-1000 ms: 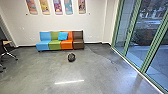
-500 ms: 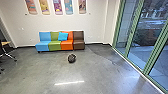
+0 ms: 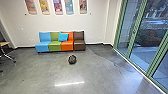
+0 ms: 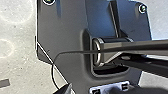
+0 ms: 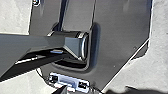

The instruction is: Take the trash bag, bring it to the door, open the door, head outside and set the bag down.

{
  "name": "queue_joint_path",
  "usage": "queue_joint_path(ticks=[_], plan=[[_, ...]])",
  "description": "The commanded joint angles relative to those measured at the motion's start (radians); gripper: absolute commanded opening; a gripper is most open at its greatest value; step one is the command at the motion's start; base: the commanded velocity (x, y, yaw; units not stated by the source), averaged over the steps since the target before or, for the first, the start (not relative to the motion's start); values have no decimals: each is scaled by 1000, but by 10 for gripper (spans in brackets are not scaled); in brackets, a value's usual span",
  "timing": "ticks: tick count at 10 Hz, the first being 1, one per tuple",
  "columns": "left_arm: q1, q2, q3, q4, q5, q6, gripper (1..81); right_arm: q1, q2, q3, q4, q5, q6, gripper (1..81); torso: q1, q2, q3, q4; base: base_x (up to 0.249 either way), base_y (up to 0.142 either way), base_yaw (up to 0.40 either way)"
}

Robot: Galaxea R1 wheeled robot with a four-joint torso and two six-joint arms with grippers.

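Observation:
A small, rounded black trash bag (image 3: 72,59) lies on the grey floor in the head view, a short way in front of the row of coloured seats. Floor surrounds it on all sides, and no gripper touches it. Tall glass doors or panels in green frames (image 3: 131,40) run along the right; which of them opens, I cannot tell. Part of my left gripper (image 4: 64,89) shows dark at the edge of the left wrist view. A dark part of my right gripper (image 5: 61,90) shows in the right wrist view.
Joined blue, green, orange and brown seats (image 3: 67,46) stand against the back wall, with a blue cushion (image 3: 63,37) on them. A table (image 3: 4,43) with metal legs is at the left edge. Outside the glass lies paving (image 3: 142,56).
The head camera has moved slightly forward, so the bag and seats look a little nearer. The bag has kept its place on the floor.

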Motion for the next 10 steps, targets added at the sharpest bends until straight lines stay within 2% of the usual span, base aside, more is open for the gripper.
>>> queue_joint_path(ticks=[1, 10], plan=[[-31, -2, 2, -7, 57, -1, 811, 30, -7, 2, -8, -67, -5, 811, 0, 0, 0, 0, 140, 79, 0], [-29, 1, 2, -7, 57, -1, 811, 27, -6, -3, -7, -65, -5, 811, 0, 0, 0, 0, 140, 79, 0]])
